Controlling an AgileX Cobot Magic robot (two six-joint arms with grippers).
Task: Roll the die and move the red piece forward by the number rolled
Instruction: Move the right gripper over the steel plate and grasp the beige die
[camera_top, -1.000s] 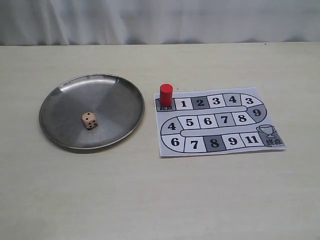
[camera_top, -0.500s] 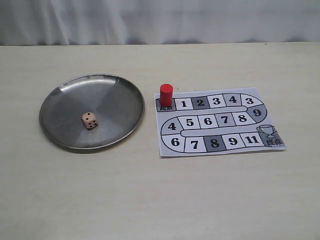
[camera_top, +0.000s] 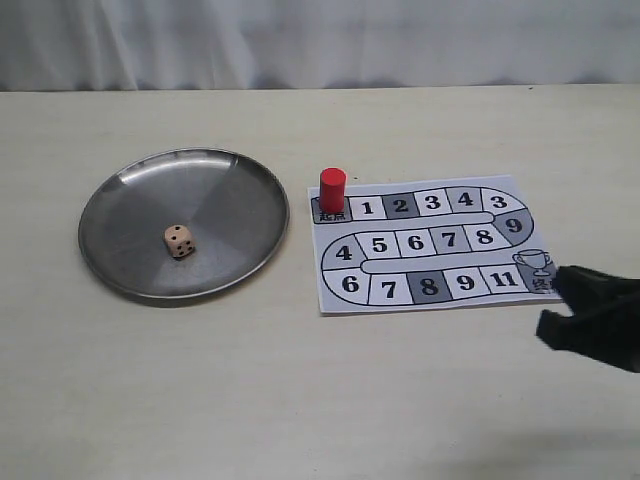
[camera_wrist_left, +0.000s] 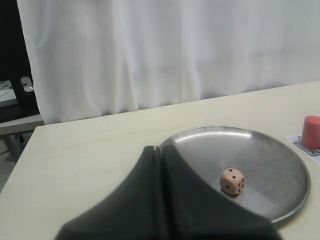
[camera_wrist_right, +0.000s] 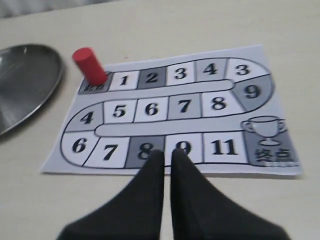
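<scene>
Black right gripper (camera_wrist_right: 167, 152) hovers by the numbered paper board (camera_top: 415, 242)'s trophy corner, closed, seemingly empty; left gripper (camera_wrist_left: 157, 149) closed too. Tan wooden die (camera_top: 180, 241) lies in the round steel plate (camera_top: 120, 215); red cylinder piece (camera_top: 332, 189) stands on the start square.

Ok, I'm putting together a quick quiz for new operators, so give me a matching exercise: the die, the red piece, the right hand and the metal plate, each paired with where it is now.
Things:
1. die
2. red piece
3. right hand
4. metal plate

Places:
A. on the start square of the board
B. at the board's finish corner
C. on the table, left of the board in the exterior view
D. inside the plate

Pairs: 1-D, 2-A, 3-B, 4-C.
</scene>
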